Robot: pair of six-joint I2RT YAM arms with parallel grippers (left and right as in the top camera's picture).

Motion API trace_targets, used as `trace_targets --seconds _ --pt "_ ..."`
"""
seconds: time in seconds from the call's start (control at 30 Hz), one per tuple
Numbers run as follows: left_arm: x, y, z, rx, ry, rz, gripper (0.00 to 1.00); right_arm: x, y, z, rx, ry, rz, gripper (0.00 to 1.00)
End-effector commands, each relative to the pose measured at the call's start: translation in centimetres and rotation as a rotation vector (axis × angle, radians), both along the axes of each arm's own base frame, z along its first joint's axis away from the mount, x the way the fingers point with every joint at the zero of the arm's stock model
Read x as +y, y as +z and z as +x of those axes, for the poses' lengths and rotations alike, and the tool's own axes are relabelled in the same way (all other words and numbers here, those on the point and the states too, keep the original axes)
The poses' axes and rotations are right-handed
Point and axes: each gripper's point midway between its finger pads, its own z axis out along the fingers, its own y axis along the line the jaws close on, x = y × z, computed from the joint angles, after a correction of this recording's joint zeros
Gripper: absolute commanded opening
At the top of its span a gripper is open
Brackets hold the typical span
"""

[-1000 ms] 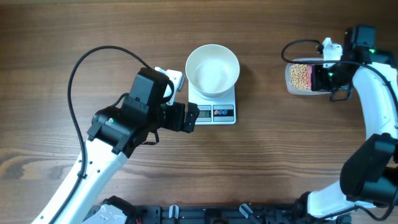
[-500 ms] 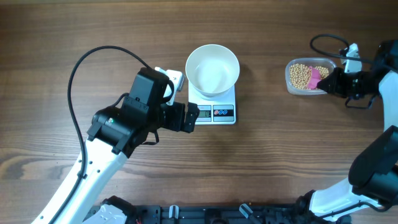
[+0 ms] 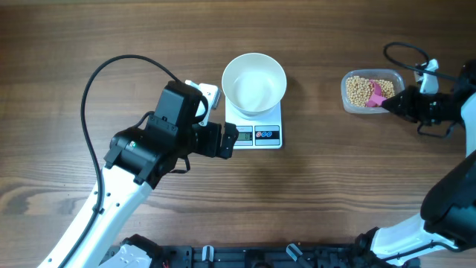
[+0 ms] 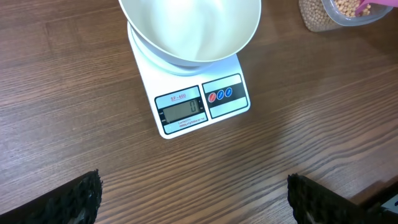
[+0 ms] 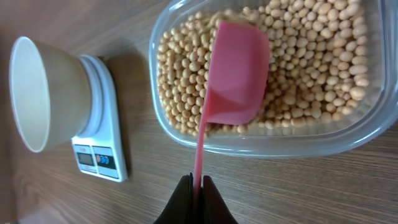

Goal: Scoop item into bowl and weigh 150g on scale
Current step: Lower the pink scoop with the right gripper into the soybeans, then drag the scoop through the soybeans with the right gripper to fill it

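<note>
The right jaws are clenched on the handle of the pink scoop (image 5: 235, 74), its cup resting on the beans (image 5: 180, 81) in the clear tub (image 5: 267, 148). That arm reaches in low from the right edge of the surface (image 3: 335, 193). The left jaws hang released, wide apart, just before the scale (image 3: 256, 135) carrying the white bowl (image 3: 254, 82); bare wood separates scale and tub. The left wrist view cuts off the bowl's far rim.
</note>
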Motion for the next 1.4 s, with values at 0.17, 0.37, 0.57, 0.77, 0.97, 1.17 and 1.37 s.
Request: trace_targets --seconds 0.17,0.37,0.57,0.77,0.97,1.17,1.37 --pt "-0.3 0.1 0.0 0.003 -0.009 -0.008 1.00 0.6 -1.7 -0.2 0.053 -0.043 0.155 0.04" --pt "-0.3 0.1 0.0 0.003 -0.009 -0.008 1.00 -1.6 -0.6 -0.9 0.028 -0.133 0.244 0.04" --pt "-0.3 0.1 0.0 0.003 -0.009 -0.008 1.00 -2.0 -0.7 -0.8 0.021 -0.179 0.375 0.04" --pt "-0.3 0.1 0.0 0.003 -0.009 -0.008 1.00 -2.8 -0.7 -0.7 -0.005 -0.211 0.452 0.04" --pt "-0.3 0.1 0.0 0.003 -0.009 -0.008 1.00 -4.4 0.3 -1.3 -0.037 -0.275 0.515 0.04" --pt "-0.3 0.1 0.0 0.003 -0.009 -0.008 1.00 -4.5 1.5 -1.1 -0.096 -0.272 0.567 0.04" --pt "-0.3 0.1 0.0 0.003 -0.009 -0.008 1.00 -4.4 1.8 -1.2 -0.119 -0.258 0.569 0.04"
